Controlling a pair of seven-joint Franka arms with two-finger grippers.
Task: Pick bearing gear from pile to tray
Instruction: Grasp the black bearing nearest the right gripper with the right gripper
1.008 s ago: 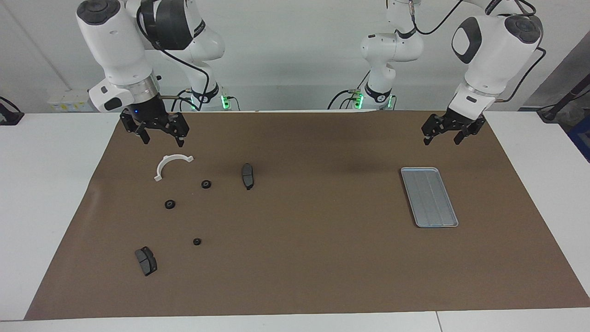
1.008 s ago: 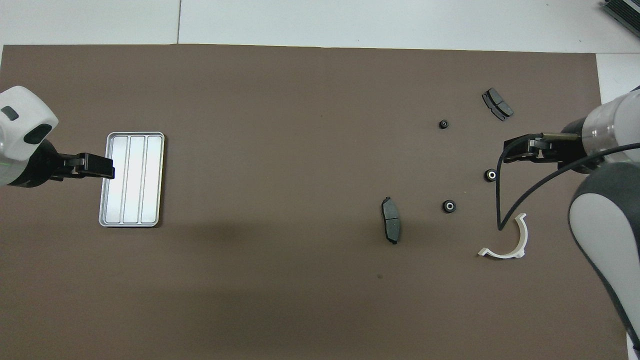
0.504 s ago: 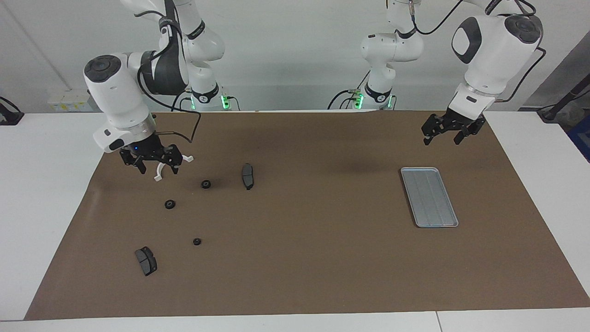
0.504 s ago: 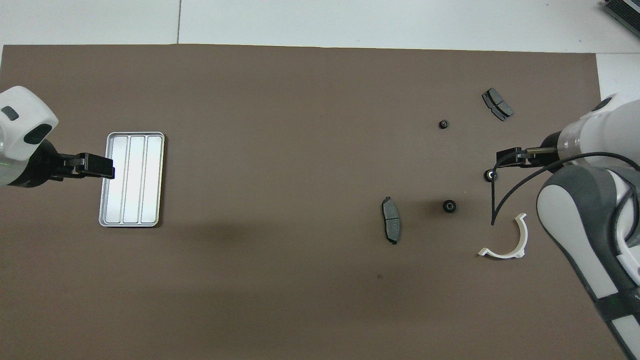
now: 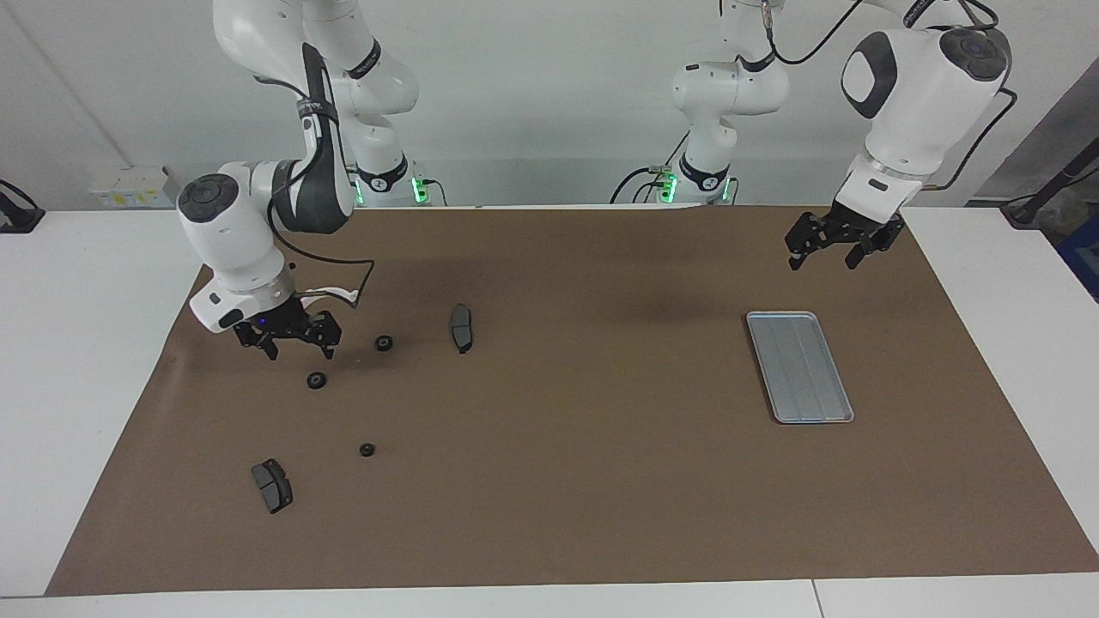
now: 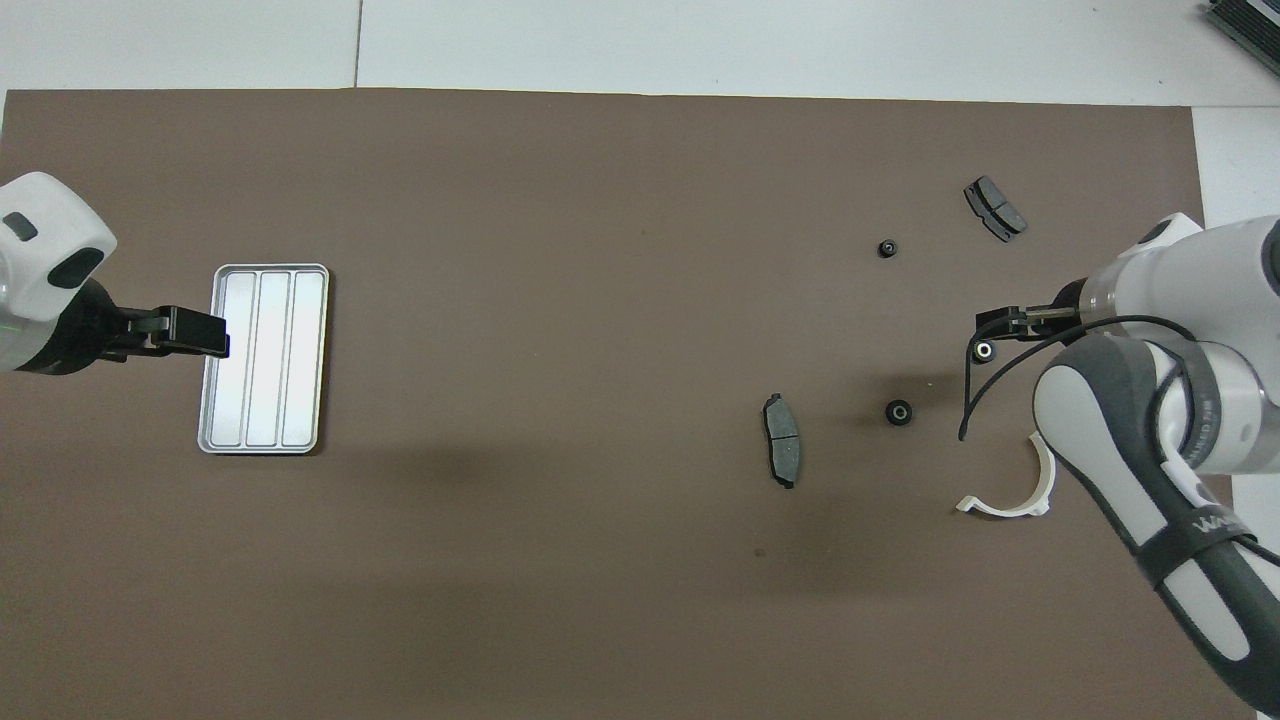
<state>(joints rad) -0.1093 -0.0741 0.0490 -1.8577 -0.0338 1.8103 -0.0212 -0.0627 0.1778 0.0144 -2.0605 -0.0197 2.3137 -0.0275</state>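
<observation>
The pile lies toward the right arm's end of the brown mat. It holds three small black bearing gears (image 5: 384, 343) (image 5: 317, 379) (image 5: 367, 449), two dark brake pads (image 5: 461, 327) (image 5: 271, 485) and a white half-ring bracket (image 6: 1010, 500). My right gripper (image 5: 299, 348) hangs open and low over the mat, above one of the gears, holding nothing. The empty silver tray (image 5: 798, 366) rests toward the left arm's end. Over the tray's edge (image 6: 212, 400), high in the air, my left gripper (image 5: 826, 257) waits open and empty.
The right arm's forearm and black cable (image 6: 975, 390) cross over the bracket and hide part of it in the facing view. White tabletop (image 5: 86, 343) borders the mat on all sides but the robots' side.
The right arm has swung down, carrying its open gripper to low above a bearing gear. The left arm has stayed still.
</observation>
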